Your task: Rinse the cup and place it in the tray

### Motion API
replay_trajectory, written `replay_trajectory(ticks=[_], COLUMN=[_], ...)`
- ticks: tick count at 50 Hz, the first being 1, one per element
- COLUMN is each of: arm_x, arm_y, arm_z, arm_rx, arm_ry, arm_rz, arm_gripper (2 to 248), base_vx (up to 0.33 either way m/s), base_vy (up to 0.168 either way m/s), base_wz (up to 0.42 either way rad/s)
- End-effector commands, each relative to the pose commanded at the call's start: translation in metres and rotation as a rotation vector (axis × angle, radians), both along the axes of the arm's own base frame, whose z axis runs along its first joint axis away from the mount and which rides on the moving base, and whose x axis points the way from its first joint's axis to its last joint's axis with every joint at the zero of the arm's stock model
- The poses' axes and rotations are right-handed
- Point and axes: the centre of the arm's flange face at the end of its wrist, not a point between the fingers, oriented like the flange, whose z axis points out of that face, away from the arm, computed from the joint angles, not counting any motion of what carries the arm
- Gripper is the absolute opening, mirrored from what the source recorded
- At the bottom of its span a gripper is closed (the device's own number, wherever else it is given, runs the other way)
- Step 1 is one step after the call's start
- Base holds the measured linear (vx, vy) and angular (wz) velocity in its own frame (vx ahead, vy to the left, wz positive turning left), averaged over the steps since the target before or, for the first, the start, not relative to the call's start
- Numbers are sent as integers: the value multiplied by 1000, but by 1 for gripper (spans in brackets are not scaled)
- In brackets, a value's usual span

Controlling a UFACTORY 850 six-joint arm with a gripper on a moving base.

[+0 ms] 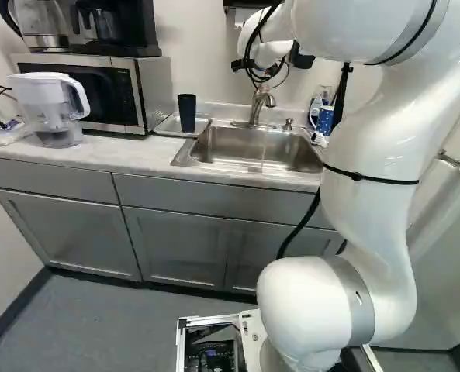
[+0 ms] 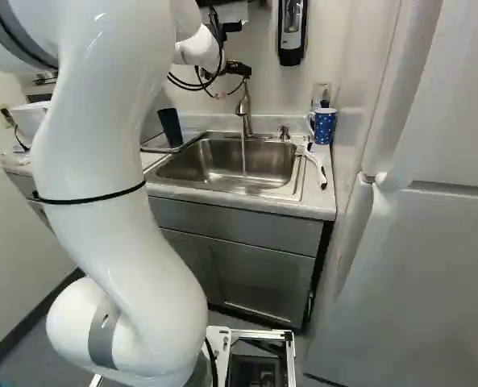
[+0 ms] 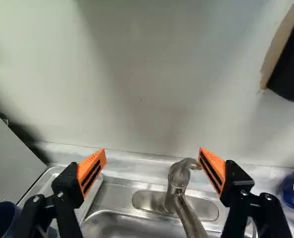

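Observation:
The gripper (image 2: 232,83) is up by the top of the faucet (image 2: 245,106) in the right base view. Seen from the wrist, the gripper (image 3: 152,150) has its orange pads wide apart, nothing held, with the faucet beyond and between the fingers. A dark cup (image 1: 187,113) stands upright on the shallow tray (image 1: 167,124) left of the sink; in the wrist view that cup (image 3: 0,218) is partly visible beside one finger. A thin stream of water (image 2: 243,157) falls from the faucet into the steel sink (image 2: 206,165).
A blue dotted mug (image 2: 323,125) and a white-handled brush (image 2: 316,168) lie right of the sink. The microwave (image 1: 98,91) and a water pitcher (image 1: 51,108) are left of the tray. A dispenser (image 2: 292,31) hangs on the wall; a fridge (image 2: 408,266) stands at the right.

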Motion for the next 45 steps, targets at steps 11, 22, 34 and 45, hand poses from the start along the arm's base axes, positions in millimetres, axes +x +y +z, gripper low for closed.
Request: replay_trajectory(ticks=[11, 22, 34, 45], arm_x=[-4, -10, -14, -22], arm_y=[4, 10, 14, 14], arm_z=[-3, -6, -7, -9], arm_rx=[2, 4, 6, 7], arm_ry=[40, 76, 103, 128], arm_rz=[8, 20, 26, 28], arm_gripper=[247, 247, 247, 247], base_vx=[0, 0, 0, 0], base_vy=[0, 0, 0, 0], base_wz=[0, 0, 0, 0])
